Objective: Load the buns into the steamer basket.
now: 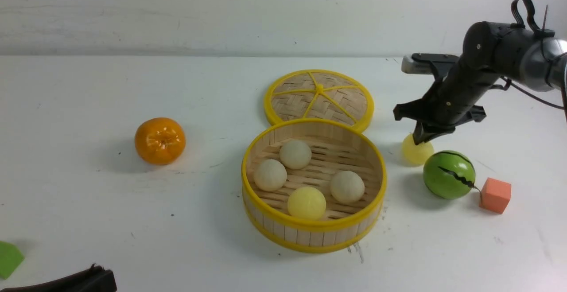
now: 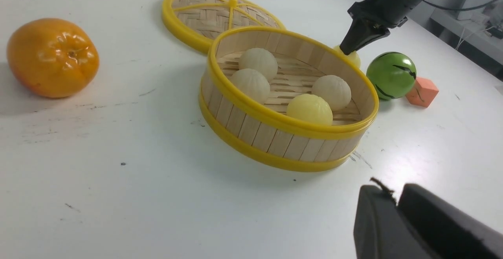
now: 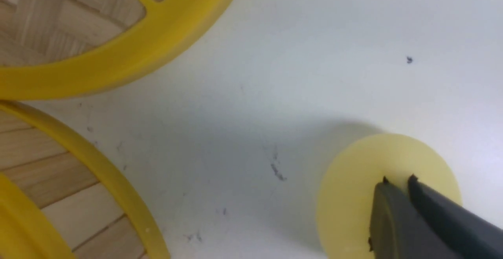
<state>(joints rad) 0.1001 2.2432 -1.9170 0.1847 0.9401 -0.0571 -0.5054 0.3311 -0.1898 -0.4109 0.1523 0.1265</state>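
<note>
The steamer basket [image 1: 313, 225] [image 2: 290, 125] stands mid-table. It holds three cream-white buns [image 1: 295, 153] [image 1: 269, 174] [image 1: 347, 186] and one pale yellow bun [image 1: 306, 203]. Another pale yellow bun [image 1: 416, 152] [image 3: 353, 188] lies on the table to the basket's right, partly hidden behind the basket wall in the left wrist view. My right gripper [image 1: 420, 140] [image 3: 397, 180] points down onto the top of that bun, jaws shut together, not around it. My left gripper [image 2: 387, 190] hangs shut and empty near the table's front, short of the basket.
The flat woven lid [image 1: 319, 97] lies just behind the basket. A tangerine [image 1: 160, 140] sits at the left. The green watermelon ball [image 1: 448, 174] and an orange cube [image 1: 495, 195] lie close to the loose bun's right. A green piece [image 1: 8, 258] is at the front-left edge.
</note>
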